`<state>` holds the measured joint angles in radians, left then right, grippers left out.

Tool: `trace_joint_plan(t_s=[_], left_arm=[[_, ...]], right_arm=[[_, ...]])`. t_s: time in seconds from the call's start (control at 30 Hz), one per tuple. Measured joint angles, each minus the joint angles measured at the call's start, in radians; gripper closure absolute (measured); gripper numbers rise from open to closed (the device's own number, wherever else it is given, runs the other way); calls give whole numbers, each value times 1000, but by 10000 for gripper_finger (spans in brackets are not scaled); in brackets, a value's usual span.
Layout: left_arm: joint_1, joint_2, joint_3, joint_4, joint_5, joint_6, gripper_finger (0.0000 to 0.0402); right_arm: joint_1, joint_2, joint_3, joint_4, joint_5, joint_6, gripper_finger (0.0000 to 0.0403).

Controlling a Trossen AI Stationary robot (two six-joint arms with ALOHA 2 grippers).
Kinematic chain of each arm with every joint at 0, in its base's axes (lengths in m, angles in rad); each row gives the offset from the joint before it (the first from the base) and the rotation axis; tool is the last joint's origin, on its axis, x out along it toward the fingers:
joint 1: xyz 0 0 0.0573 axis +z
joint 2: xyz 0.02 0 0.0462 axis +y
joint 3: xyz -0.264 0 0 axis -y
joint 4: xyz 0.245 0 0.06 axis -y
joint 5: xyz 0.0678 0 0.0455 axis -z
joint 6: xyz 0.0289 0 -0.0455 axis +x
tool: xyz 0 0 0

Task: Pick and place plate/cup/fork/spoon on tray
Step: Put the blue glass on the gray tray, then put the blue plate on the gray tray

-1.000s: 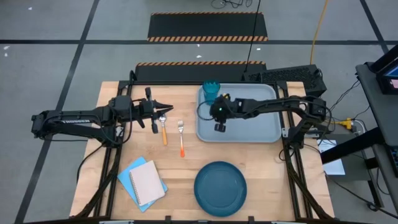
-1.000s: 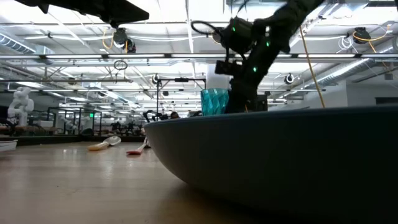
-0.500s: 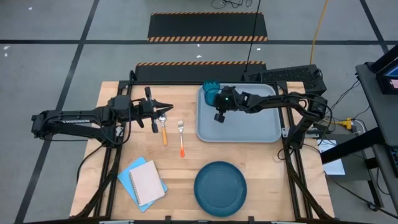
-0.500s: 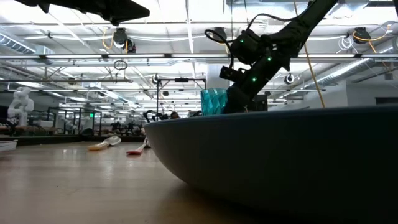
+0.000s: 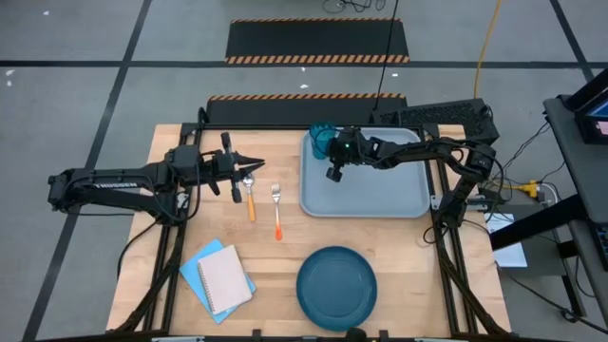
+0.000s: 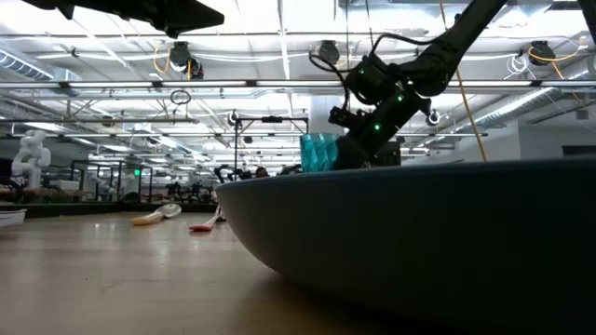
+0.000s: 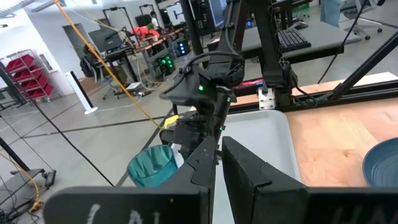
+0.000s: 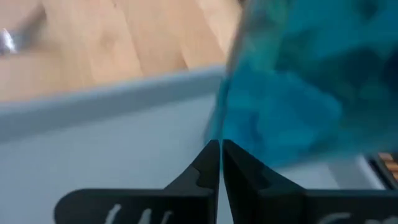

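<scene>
The right gripper [image 5: 332, 174] hangs over the tray's [image 5: 380, 195] upper-left corner, fingers together and empty, with the cup [image 5: 322, 141] standing just left of it in frame. The left gripper [image 5: 249, 167], jaws nearly together, hovers at the spoon's [image 5: 249, 195] bowl. The spoon's handle runs down-frame, the fork [image 5: 277, 214] lies parallel just right of it, and the plate [image 5: 336, 287] sits low-centre, so the left arm is nearer the cutlery.

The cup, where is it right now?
From above, the cup stands in the tray's far left corner, just beside the shut right gripper.
</scene>
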<state>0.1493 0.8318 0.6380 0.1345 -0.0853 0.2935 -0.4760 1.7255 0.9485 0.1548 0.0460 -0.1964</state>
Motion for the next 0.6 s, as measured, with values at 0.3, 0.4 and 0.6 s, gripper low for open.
trace_joint_plan(t_s=[0.3, 0.4, 0.6], left_arm=[[0, 0, 0, 2, 0, 0, 369], [0, 0, 0, 2, 0, 5, 369], [0, 0, 0, 2, 0, 13, 369]], right_arm=[[-22, 58, 1, 90, 0, -5, 393], [-27, 58, 1, 108, 0, -6, 393], [-36, 48, 1, 120, 0, 15, 393]])
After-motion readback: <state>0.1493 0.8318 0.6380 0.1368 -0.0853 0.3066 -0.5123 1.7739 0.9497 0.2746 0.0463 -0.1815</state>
